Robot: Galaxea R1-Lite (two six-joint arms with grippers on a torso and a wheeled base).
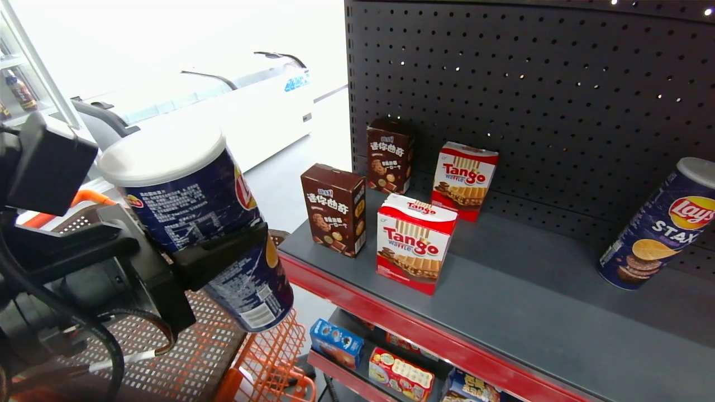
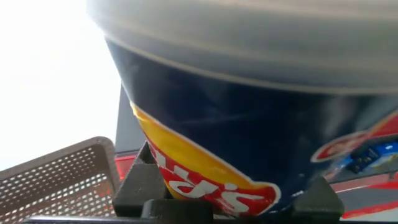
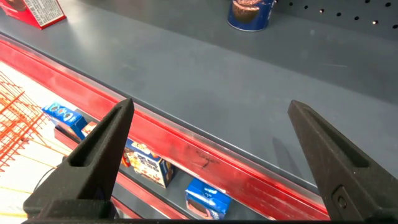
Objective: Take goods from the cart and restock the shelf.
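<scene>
Your left gripper grips the chip can above the cart — axis tilted, lid leaning away from the shelf, whose left end lies to its right. The right gripper gapes wide over the shelf's front edge.

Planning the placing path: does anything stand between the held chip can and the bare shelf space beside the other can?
Yes. The brown boxes and red-and-white boxes stand on the shelf's left part, between the held chip can and the bare stretch before the other can.
</scene>
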